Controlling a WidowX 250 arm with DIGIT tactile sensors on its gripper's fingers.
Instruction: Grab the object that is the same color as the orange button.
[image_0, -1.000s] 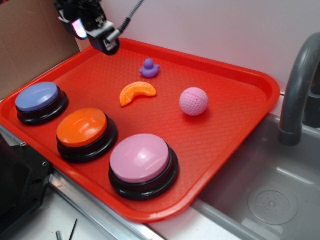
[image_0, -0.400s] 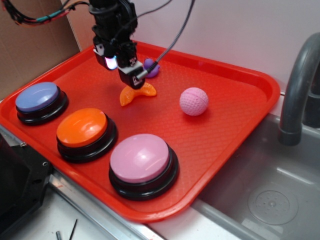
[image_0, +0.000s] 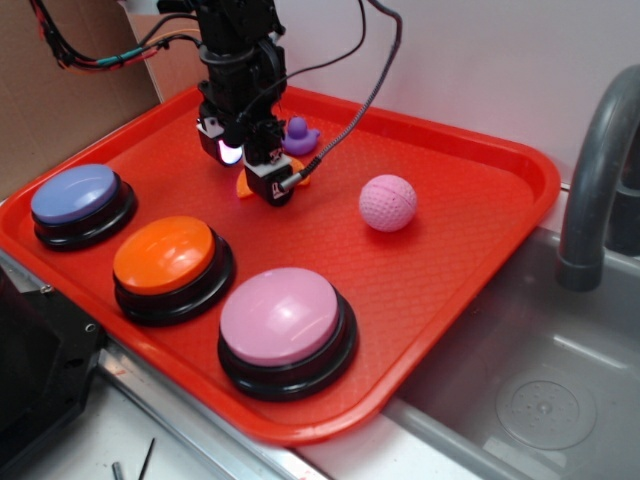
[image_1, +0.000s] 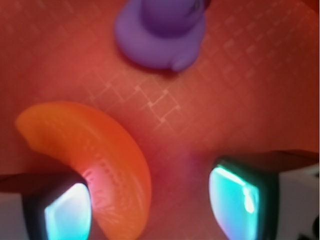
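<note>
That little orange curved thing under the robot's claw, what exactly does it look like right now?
The orange slice toy is a small crescent of glossy plastic with fine ridges, lying flat on the red tray. The purple duck sits just beyond it, apart. The gripper is open right over it: one finger overlaps the crescent's lower end, the other stands clear beside it. In the exterior view the arm mostly hides it.

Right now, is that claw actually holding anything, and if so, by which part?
Nothing is held. The claw is open, low over the orange slice toy, whose lower end lies between the fingers by the left one. The purple duck sits apart.
</note>
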